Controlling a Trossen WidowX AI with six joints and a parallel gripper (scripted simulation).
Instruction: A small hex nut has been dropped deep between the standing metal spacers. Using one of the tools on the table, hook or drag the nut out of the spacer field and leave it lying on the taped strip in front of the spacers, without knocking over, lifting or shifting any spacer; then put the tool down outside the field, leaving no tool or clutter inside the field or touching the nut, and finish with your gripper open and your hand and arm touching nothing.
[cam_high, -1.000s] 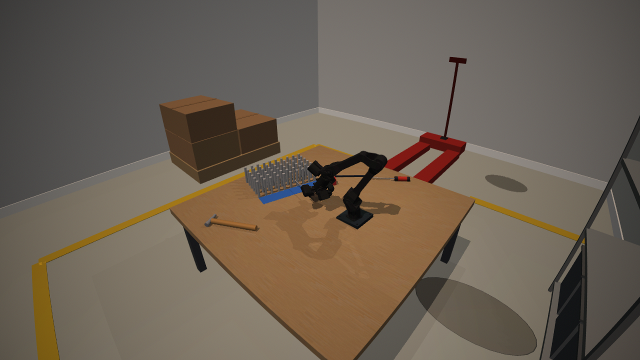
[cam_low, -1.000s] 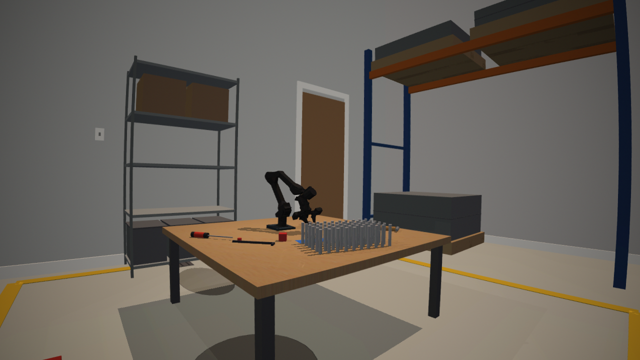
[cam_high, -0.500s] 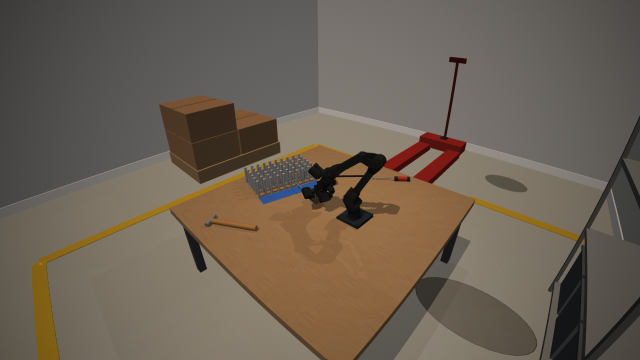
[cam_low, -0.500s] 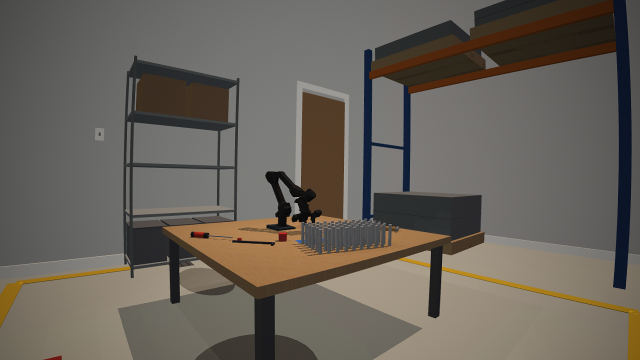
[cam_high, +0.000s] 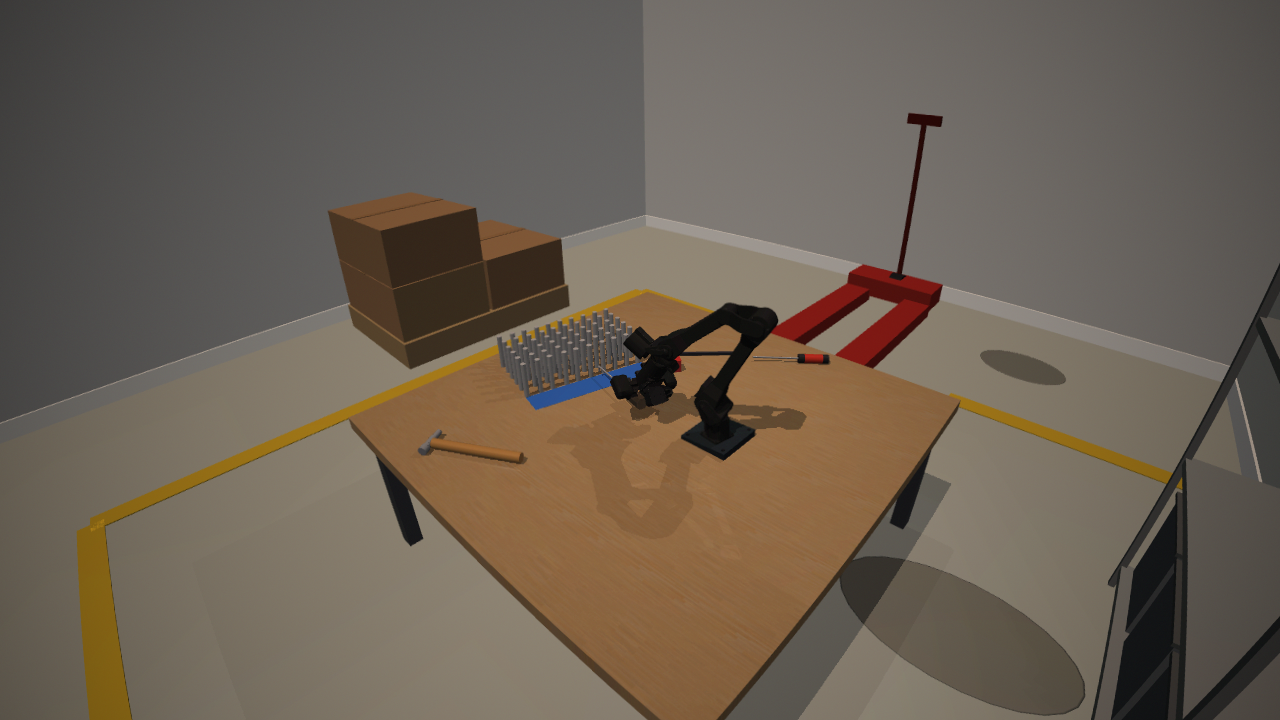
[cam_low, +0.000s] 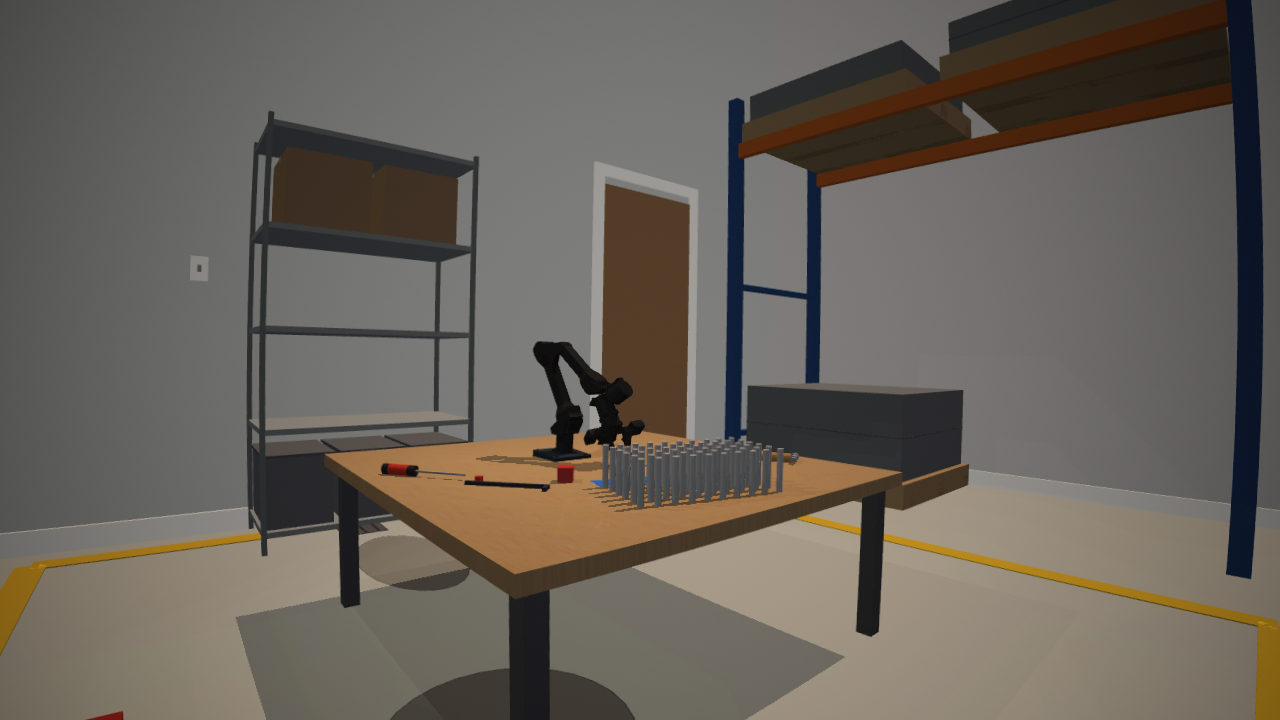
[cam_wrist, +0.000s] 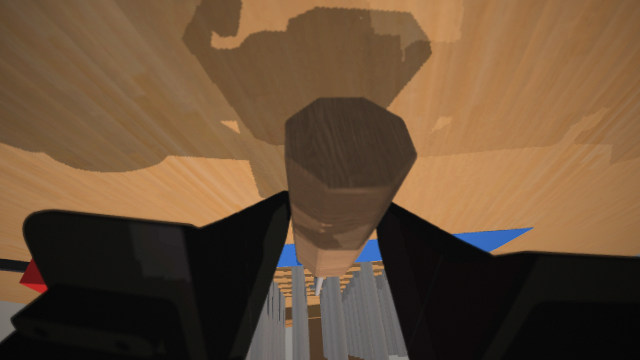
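Note:
My gripper (cam_wrist: 334, 204) (cam_high: 629, 386) (cam_low: 617, 436) is shut on the wooden handle (cam_wrist: 345, 185) of a hook tool. It hangs low at the near right corner of the spacer field. The tool's thin metal shaft (cam_wrist: 318, 285) points in among the grey standing spacers (cam_wrist: 332, 310) (cam_high: 563, 353) (cam_low: 689, 470). The blue taped strip (cam_wrist: 480, 237) (cam_high: 559, 394) lies along the front of the field, just under the gripper. The spacers stand upright in even rows. The hex nut is hidden among them in every view.
A hammer (cam_high: 469, 447) lies at the table's left front. A red-handled screwdriver (cam_high: 801, 358) (cam_low: 398, 469), a thin black rod (cam_low: 505, 484) and a small red block (cam_low: 564, 472) (cam_wrist: 32, 277) lie to the right of the field. The arm's base (cam_high: 718, 438) stands mid-table.

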